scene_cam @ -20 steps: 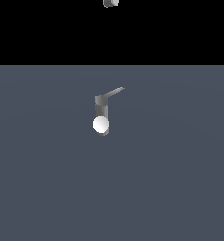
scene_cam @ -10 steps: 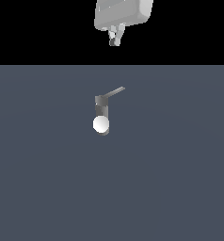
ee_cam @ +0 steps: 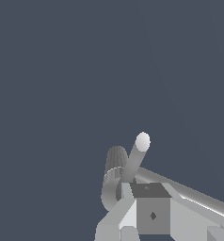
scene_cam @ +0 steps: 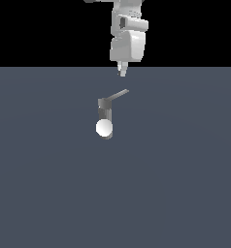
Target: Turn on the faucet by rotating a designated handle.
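Note:
The faucet (scene_cam: 104, 110) is a small grey tube-like fixture standing on the dark floor, with a white round end (scene_cam: 104, 128) at its front. Its handle (scene_cam: 118, 94), a thin light-grey bar, sticks out from the top toward the exterior view's right. My gripper (scene_cam: 122, 71) hangs from the white arm just above the bar's outer tip, apart from it, its fingers together and holding nothing. In the wrist view the gripper (ee_cam: 135, 212) sits close over the faucet (ee_cam: 113, 176), and the handle (ee_cam: 135, 160) slants away from it.
The flat dark grey-blue floor (scene_cam: 185, 184) stretches all around the faucet. The white arm (scene_cam: 128, 34) comes down from the top of the exterior view against a black background.
The arm has come down from the top edge of the exterior view, and its fingertips now hang just above the handle's outer end. The faucet and handle have not moved.

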`<state>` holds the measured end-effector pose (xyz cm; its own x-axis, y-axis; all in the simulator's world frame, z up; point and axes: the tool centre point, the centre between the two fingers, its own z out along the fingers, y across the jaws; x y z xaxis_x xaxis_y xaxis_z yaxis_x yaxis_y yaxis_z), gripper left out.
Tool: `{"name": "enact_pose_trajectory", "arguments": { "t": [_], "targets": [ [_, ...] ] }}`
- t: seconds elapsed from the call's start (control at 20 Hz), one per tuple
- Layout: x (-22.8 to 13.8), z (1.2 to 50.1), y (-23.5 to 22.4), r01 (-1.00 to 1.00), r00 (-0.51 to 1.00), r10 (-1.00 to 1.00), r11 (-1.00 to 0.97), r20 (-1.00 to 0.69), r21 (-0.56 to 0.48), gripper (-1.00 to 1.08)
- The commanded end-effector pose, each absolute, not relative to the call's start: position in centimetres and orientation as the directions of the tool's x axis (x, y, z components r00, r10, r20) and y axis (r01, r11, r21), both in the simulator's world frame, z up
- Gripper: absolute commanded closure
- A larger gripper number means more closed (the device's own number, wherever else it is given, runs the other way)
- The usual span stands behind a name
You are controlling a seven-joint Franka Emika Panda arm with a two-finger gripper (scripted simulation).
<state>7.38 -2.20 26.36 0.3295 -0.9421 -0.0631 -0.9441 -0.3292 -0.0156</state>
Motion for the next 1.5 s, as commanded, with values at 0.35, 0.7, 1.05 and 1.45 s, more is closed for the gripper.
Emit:
{"name": "enact_pose_trajectory", "arguments": {
  "t": [0.35,0.7,1.05,1.45],
  "targets": [
    [10.5,20.1,-3.3,-0.989,0.150,-0.989,-0.150,-0.017,-0.001,1.08],
    [11.3,18.2,-3.6,-0.995,0.098,-0.995,-0.098,-0.001,0.000,1.08],
    [11.1,18.1,-3.6,-0.995,0.097,-0.995,-0.097,0.000,0.001,1.08],
    [9.0,18.1,-4.0,-0.995,0.097,-0.995,-0.097,0.000,0.001,1.08]
  ]
}}
